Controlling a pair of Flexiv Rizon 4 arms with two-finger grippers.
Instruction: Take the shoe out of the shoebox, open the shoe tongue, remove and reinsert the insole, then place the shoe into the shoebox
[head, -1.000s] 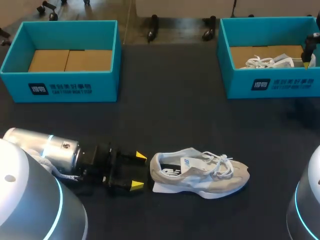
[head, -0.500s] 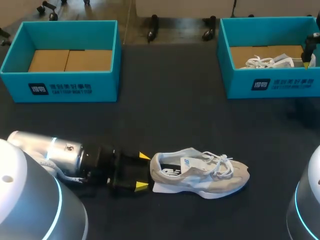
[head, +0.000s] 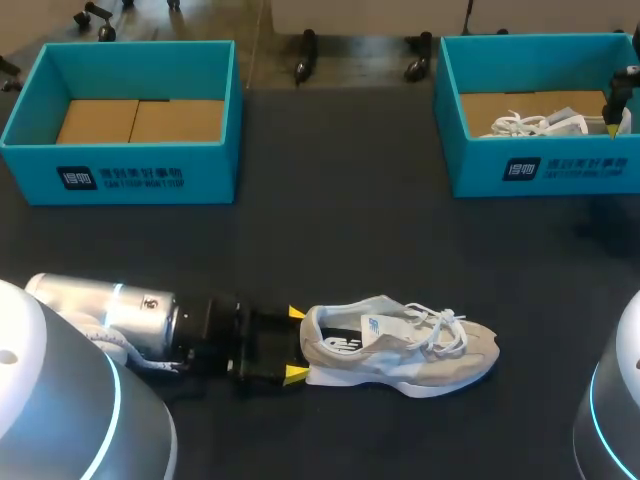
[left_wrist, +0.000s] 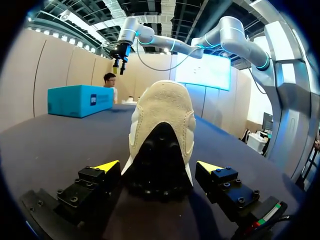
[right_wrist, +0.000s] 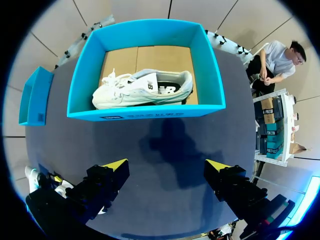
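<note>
Left gripper (head: 296, 344) agape, fingers flanking the heel of the shoe (head: 400, 352) lying on the table (head: 330, 220) — nothing clamped yet. Risk on closing: soft heel collapsing, slipping free — or skidding away.

Dark print on the left shoebox (head: 120, 178) and right shoebox (head: 565, 167) — front walls, too small to read

Head view: the right shoebox (head: 540, 165) runs off the side edge, and its front wall hides the lower part of the second shoe (head: 535, 124) inside. Of my right tool (head: 612, 128), only a slim dark part with one yellow tip shows there. Left wrist view: the heel of the shoe (left_wrist: 162, 120) hides its toe and laces. Right wrist view: that shoe is a pale scrap behind one of my fingers (right_wrist: 100, 187).
</note>
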